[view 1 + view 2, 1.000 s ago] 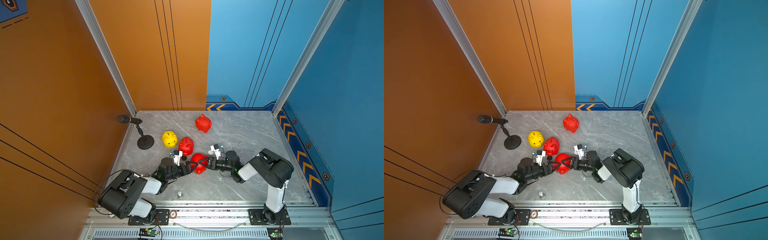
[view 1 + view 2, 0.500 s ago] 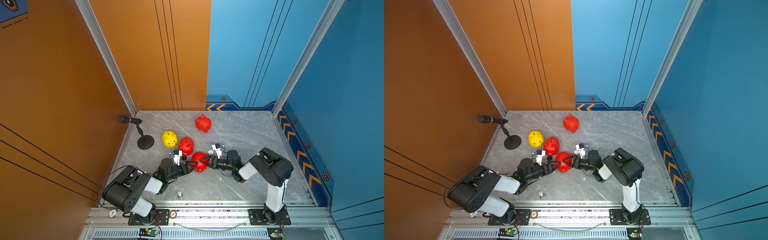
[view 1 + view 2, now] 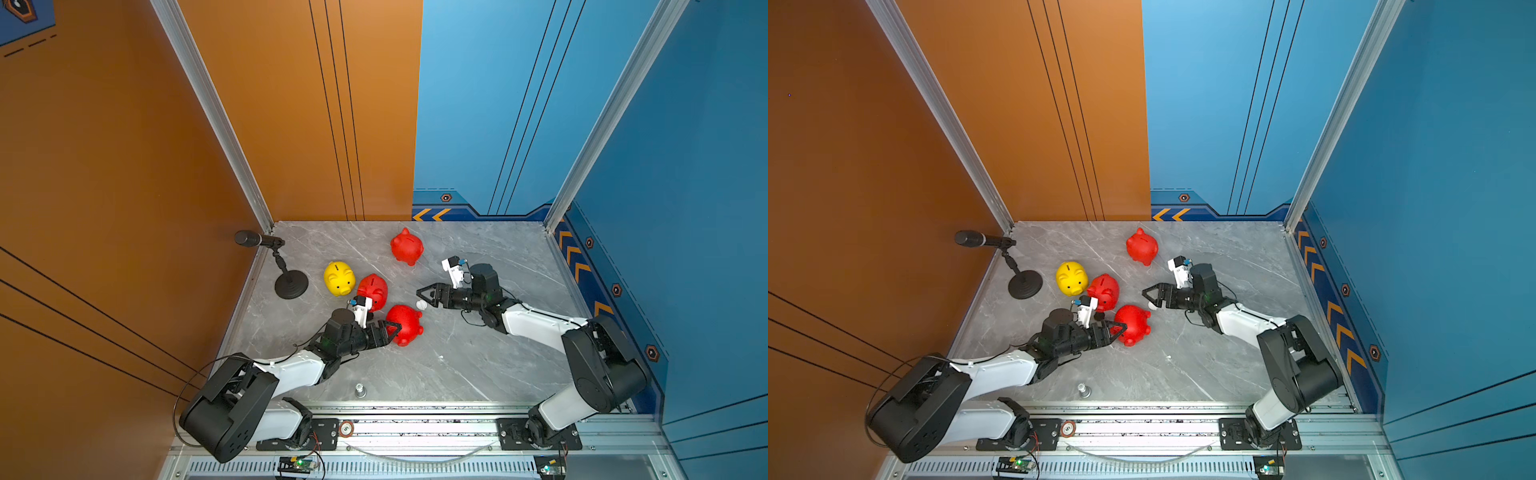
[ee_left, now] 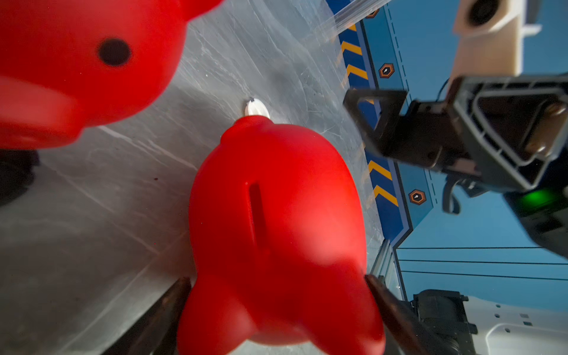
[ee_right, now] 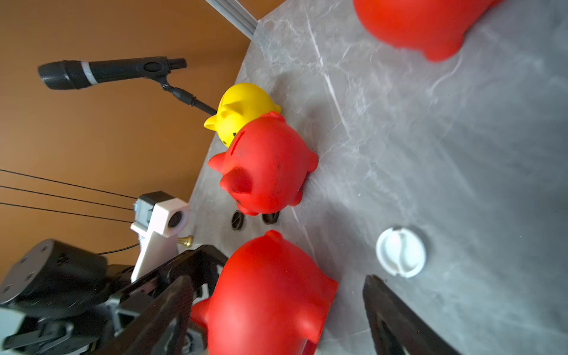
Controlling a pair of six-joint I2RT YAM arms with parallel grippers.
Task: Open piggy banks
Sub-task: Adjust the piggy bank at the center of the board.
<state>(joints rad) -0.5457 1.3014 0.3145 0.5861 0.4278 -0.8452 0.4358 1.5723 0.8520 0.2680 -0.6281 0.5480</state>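
Four piggy banks stand on the grey marble table. The far red one (image 3: 407, 246) sits alone at the back. A yellow one (image 3: 338, 277) and a red one (image 3: 374, 289) touch at the middle left. My left gripper (image 3: 392, 332) is shut on the nearest red piggy bank (image 3: 406, 326); its fingers press both flanks (image 4: 276, 282), coin slot facing the left wrist camera. My right gripper (image 3: 424, 297) hangs open just right of that bank, not touching it. A white plug disc (image 3: 421, 304) lies on the table under its fingertips, also seen in the right wrist view (image 5: 401, 252).
A black microphone on a round stand (image 3: 291, 282) is at the left edge beside the yellow bank. Two small black discs (image 5: 238, 219) lie between the two nearer red banks. A metal knob (image 3: 359, 390) sticks up near the front rail. Walls enclose three sides.
My left gripper has closed on the nearest red bank. My right gripper has drawn back from that bank, away from me, and spread its jaws wider.
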